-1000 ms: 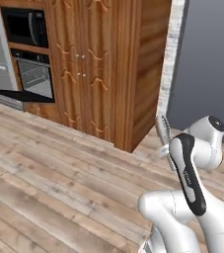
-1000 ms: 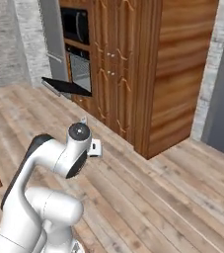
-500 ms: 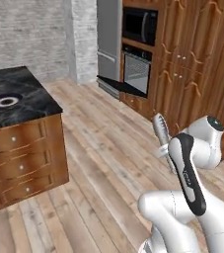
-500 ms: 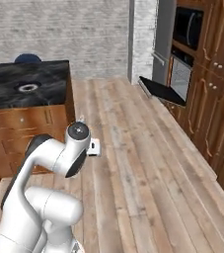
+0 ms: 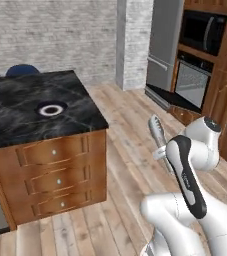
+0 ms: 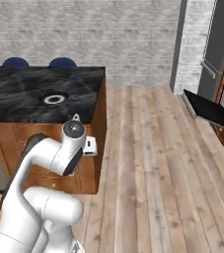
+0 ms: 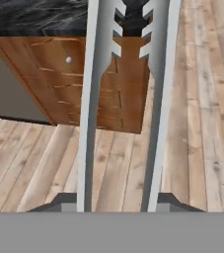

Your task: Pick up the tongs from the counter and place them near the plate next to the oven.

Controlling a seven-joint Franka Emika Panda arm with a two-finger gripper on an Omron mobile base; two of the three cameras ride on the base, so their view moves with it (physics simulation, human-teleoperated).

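The gripper [image 7: 117,200] is closed on the tongs [image 7: 128,99] — their two ridged arms run up from between the fingertips, held in the air over the plank floor [image 6: 153,163]. Ahead stands the counter [image 5: 15,107]; the plate [image 5: 51,109] sits around the middle of its top — oven [image 5: 192,82] at right.

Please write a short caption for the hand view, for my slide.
Slim silver-grey metal tongs held in the tool, ridged tips pointing toward the black marble counter.
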